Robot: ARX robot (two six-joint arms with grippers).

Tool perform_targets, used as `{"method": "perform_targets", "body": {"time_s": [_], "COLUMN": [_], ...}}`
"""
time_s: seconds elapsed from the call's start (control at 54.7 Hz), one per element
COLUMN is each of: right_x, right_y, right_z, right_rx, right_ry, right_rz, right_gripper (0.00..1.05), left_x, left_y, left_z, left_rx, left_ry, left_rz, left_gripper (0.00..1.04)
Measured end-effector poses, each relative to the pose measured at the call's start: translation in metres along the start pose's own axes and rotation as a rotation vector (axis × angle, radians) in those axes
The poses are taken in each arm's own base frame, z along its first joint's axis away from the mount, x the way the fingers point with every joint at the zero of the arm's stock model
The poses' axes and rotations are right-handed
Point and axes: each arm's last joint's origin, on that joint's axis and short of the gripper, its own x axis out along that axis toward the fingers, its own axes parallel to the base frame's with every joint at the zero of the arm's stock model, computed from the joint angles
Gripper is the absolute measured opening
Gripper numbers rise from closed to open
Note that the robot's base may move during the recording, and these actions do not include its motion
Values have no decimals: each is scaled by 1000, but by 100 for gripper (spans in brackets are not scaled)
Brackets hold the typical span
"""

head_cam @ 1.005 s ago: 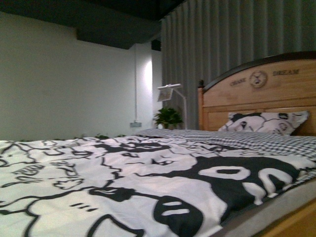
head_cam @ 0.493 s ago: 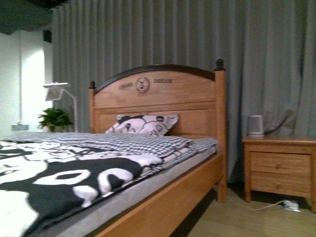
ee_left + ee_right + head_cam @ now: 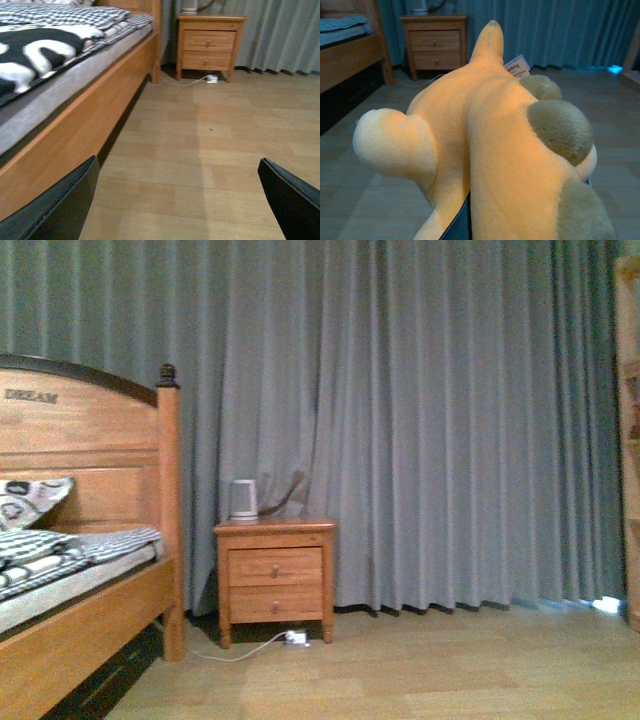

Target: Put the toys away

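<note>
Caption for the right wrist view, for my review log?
Orange-yellow plush toy fills the frame, held above the wooden floor, nightstand and curtain behind.

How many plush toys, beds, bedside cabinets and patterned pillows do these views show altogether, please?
Orange-yellow plush toy: 1
Wooden bed with arched headboard: 1
Wooden two-drawer bedside cabinet: 1
Black-and-white patterned pillow: 1
Total: 4

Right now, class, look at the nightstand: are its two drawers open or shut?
Shut. Both drawers of the nightstand sit flush with its frame; no gap shows in the front or left wrist view.
</note>
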Motion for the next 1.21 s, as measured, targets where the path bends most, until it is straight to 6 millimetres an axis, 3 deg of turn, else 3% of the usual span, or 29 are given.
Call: {"method": "perform_targets", "body": {"time_s": [1.206], "right_x": [0], "right_y": [0], "right_z": [0], "right_rx": [0], "right_ry": [0], "right_rz": [1], "right_gripper": [7], "left_x": [0], "left_y": [0], "left_z": [0], "left_rx": [0], "left_ry": [0], "left_rz": [-2], "left_gripper": [98]}}
